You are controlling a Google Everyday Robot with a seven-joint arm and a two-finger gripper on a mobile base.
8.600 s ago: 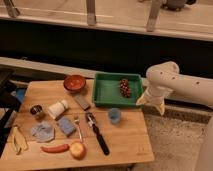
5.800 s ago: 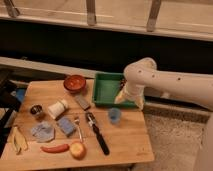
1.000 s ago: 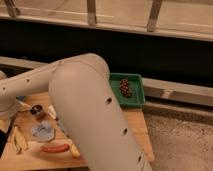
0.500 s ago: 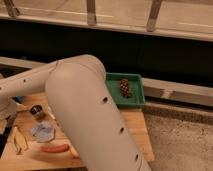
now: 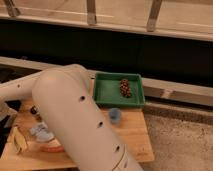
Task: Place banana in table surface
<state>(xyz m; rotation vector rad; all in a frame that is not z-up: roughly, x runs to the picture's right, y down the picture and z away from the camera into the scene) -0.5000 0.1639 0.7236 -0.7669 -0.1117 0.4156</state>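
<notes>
The banana (image 5: 19, 141), pale yellow with dark streaks, lies on the table surface (image 5: 132, 135) near its front left corner. My big white arm sweeps across the middle of the view and reaches to the far left. The gripper (image 5: 5, 111) is at the left edge of the view, above and a little behind the banana, mostly cut off by the frame. No contact with the banana shows.
A green tray (image 5: 106, 94) with a dark bunch (image 5: 125, 87) stands at the table's back right. A blue cup (image 5: 115, 115) stands in front of it. A blue cloth (image 5: 41, 131), a red-orange pepper-like item (image 5: 53, 148) and a small dark can (image 5: 34, 111) lie left of the arm.
The arm has swung from the table's right side across to the far left, now covering the middle objects. The banana has stayed at the front left.
</notes>
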